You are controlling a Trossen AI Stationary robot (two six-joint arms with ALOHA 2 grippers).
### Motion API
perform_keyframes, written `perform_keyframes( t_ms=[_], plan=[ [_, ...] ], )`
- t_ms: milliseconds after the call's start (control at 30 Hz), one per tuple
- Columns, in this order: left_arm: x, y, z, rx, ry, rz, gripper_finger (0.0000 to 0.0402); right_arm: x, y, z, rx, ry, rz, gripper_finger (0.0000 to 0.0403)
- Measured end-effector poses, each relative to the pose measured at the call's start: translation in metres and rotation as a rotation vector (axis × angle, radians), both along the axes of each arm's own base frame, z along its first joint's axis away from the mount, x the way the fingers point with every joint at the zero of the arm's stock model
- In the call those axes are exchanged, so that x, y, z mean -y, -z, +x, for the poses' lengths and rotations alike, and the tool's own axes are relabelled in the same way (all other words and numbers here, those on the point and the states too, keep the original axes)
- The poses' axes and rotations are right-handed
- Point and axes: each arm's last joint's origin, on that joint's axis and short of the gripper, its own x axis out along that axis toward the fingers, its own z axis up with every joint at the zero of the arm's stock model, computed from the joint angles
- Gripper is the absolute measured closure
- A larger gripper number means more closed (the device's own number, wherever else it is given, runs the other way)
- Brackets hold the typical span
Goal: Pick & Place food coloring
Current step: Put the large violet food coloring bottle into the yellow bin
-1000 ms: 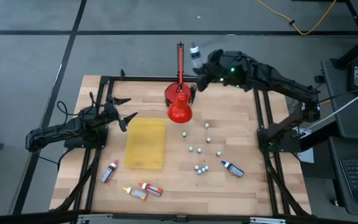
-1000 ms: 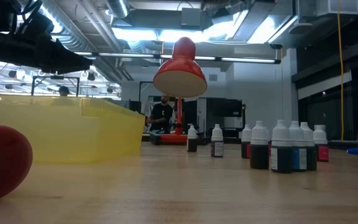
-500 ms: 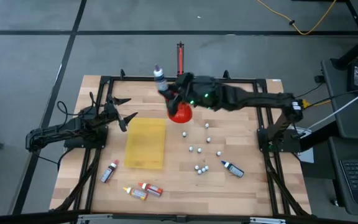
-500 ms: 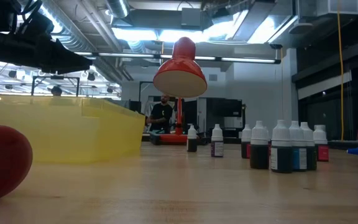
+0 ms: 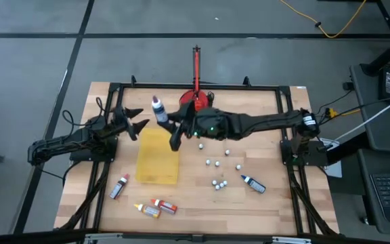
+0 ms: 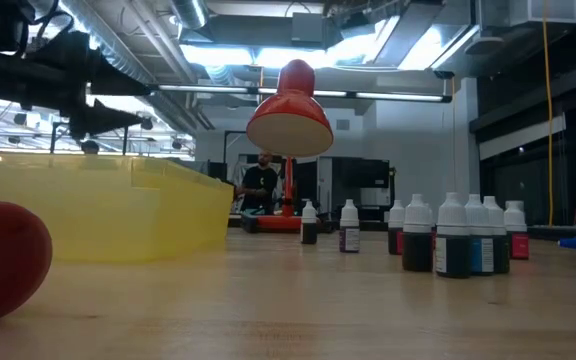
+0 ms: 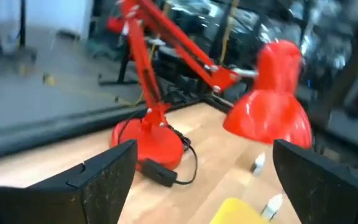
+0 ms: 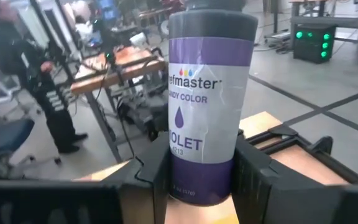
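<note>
My right gripper (image 5: pixel 165 119) reaches across the table from the right and is shut on a violet-labelled food coloring bottle (image 5: pixel 158 108) (image 8: pixel 206 106), above the far end of the yellow tray (image 5: pixel 158 156). My left gripper (image 5: pixel 131 124) waits open just left of it. More food coloring lies on its side on the wood: a red bottle (image 5: pixel 119 186), a red one (image 5: pixel 164 205) beside an orange-yellow one (image 5: pixel 147 210), and a blue one (image 5: pixel 252 183). Several small bottles (image 5: pixel 217 163) (image 6: pixel 453 235) stand upright on their bases. My right gripper pinches the bottle's lower body (image 8: pixel 201 180) between its two fingers (image 8: pixel 257 177), one on each side, with the label facing the wrist camera. The bottle stands above the fingers with its pale cap (image 5: pixel 156 101) uppermost. It is lifted clear of the table.
A red desk lamp (image 5: pixel 196 74) (image 7: pixel 272 112) stands at the far edge, its shade partly under my right arm. The yellow tray (image 6: pixel 98 205) is left of centre. Black frame rails (image 5: pixel 107 169) run along the table's sides. Bare wood lies near the right edge.
My right arm has swung from beyond the far edge, right of the lamp, toward the table's left and nearer, passing over the lamp shade. It has carried the violet bottle to a spot over the tray's far end, close to my left gripper.
</note>
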Motion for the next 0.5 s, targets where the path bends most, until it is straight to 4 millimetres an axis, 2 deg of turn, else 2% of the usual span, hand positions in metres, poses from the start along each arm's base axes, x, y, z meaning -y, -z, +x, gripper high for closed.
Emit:
perform_keyframes(
  t_ms=[267, 367, 500],
  plan=[
    [0.000, -0.001, 0.000, 0.124, 0.019, -0.183, 0.0041, -0.025, 0.011, 0.002, -0.041, 0.020, -0.039, 0.0274],
    [0.004, -0.005, 0.002, 0.119, 0.149, -0.128, 0.0041, -0.030, 0.012, 0.001, -0.053, 0.013, -0.045, 0.0275],
    [0.010, -0.023, 0.001, 0.181, 0.320, -0.054, 0.0041, -0.033, 0.010, -0.002, -0.053, 0.006, -0.047, 0.0275]
  ],
)
